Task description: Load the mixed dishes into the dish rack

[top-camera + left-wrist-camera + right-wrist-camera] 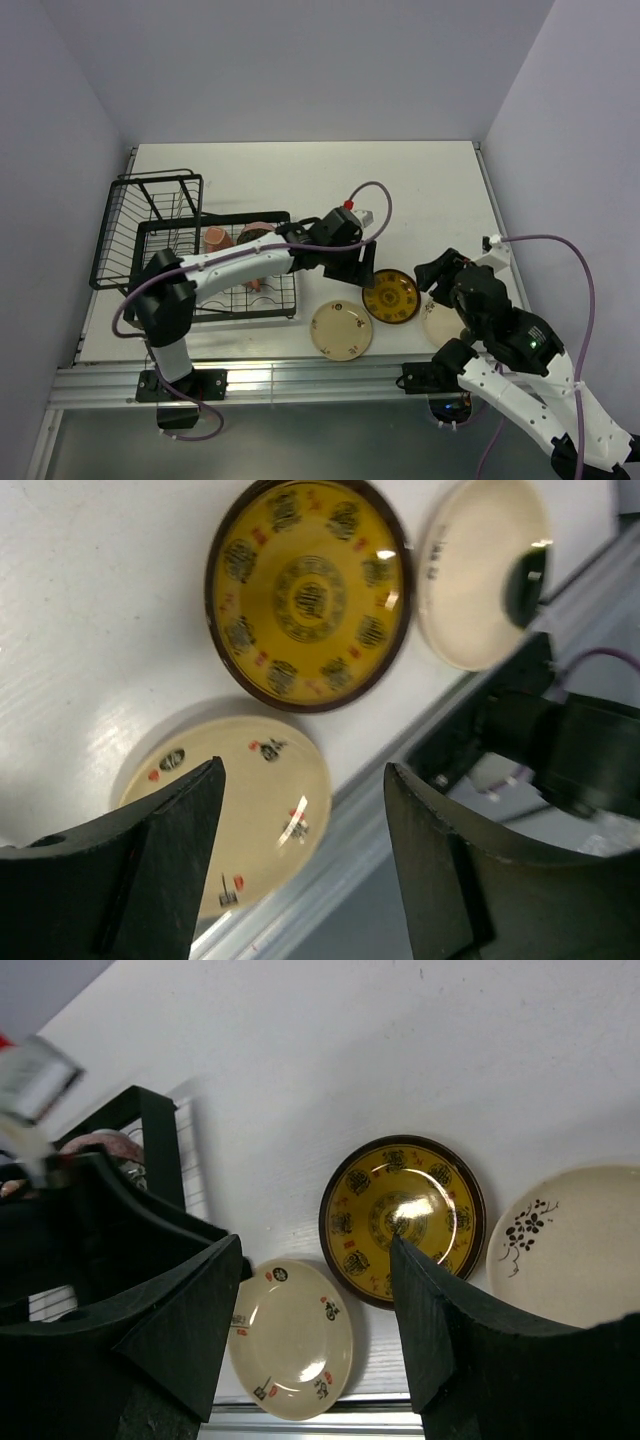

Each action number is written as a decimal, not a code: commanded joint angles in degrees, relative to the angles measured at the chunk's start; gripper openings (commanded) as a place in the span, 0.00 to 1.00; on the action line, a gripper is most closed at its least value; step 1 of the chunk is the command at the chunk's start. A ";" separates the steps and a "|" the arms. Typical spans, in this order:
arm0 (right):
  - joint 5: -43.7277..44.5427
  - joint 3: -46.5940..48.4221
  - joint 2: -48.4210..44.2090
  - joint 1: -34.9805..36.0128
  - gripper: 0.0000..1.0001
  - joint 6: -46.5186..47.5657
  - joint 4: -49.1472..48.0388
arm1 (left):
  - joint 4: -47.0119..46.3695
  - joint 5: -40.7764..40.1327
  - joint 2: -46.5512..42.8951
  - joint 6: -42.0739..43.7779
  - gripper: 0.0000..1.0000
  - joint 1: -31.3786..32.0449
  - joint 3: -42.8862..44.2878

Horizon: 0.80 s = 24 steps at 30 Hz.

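Note:
The black wire dish rack point(150, 235) stands at the left. It holds a pinkish-orange mug point(216, 238), a dark bowl point(256, 233) and a second pinkish mug point(258, 282). The mustard-yellow plate point(391, 296) lies flat on the table, with a cream plate point(341, 330) in front of it and a second cream plate point(438, 325) partly under my right arm. My left gripper point(352, 272) is open and empty, just left of the yellow plate point(308, 592) and above the cream plate point(255, 800). My right gripper point(440, 272) is open and empty, just right of the yellow plate point(385, 1195).
The table's front edge with its metal rail point(300, 380) runs just in front of the cream plates. The left arm point(240, 265) stretches across the rack's low section. White walls close in the back and both sides.

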<state>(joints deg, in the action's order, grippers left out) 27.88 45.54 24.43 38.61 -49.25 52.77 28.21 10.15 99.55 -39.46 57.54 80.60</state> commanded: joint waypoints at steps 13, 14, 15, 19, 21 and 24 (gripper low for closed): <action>-4.67 3.25 -9.04 -0.20 0.66 -2.51 1.99 | -7.90 -6.02 16.02 -0.79 0.62 1.70 5.88; -5.20 3.07 -9.13 -0.29 0.65 -2.69 1.63 | -8.60 -5.85 17.16 -0.79 0.61 1.70 6.15; -5.55 2.98 -9.05 -0.20 0.65 -2.69 1.63 | -9.04 -5.50 17.61 -0.88 0.58 1.70 6.15; -4.94 4.29 -8.34 -0.29 0.65 -2.16 2.68 | -9.84 -5.32 19.80 -1.23 0.56 1.70 6.50; -4.76 4.73 -8.86 -0.29 0.65 -1.81 2.60 | -10.62 -4.79 20.68 -1.23 0.54 1.70 6.33; -4.15 4.91 -9.66 -0.29 0.65 -1.46 2.60 | -11.77 -4.00 21.30 -1.67 0.46 1.70 5.63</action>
<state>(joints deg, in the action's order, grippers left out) 22.85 48.38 15.64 38.59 -51.33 56.60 19.27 5.21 119.90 -40.47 59.00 85.03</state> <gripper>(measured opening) 0.653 0.488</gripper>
